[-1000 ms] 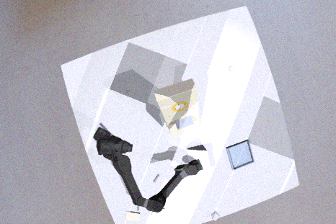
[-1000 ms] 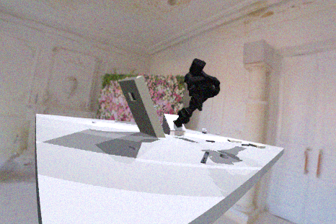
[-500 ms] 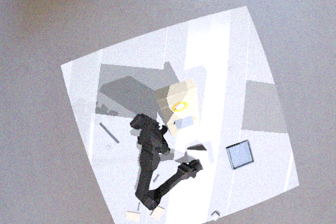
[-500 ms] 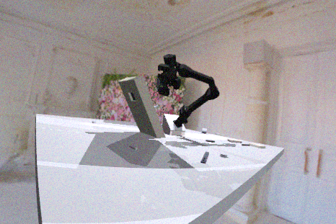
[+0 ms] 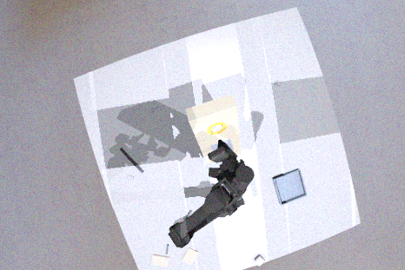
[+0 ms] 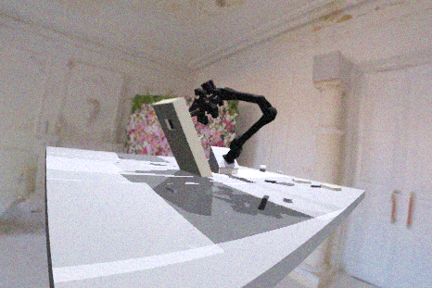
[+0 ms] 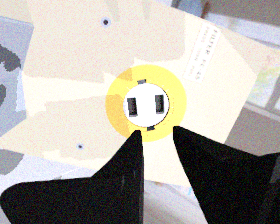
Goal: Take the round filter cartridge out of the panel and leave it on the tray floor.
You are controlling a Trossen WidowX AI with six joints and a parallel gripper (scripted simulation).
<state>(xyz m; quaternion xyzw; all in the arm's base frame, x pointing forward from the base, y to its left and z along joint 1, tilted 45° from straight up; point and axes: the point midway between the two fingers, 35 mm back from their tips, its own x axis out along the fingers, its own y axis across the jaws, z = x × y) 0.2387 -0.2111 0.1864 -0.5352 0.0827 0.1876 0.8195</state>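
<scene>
With its elbow bent high, the arm reaches toward the leaning panel.
The gripper stands partly open, holding nothing, near the round filter, seated inside its yellow ring.

The views show one service panel; one round cartridge with two slots; one yellow ring with two dark notches; two small round fasteners; one printed label; one tray; one robot arm; two gripper fingers; two cream plates near the table's edge; two door handles.
</scene>
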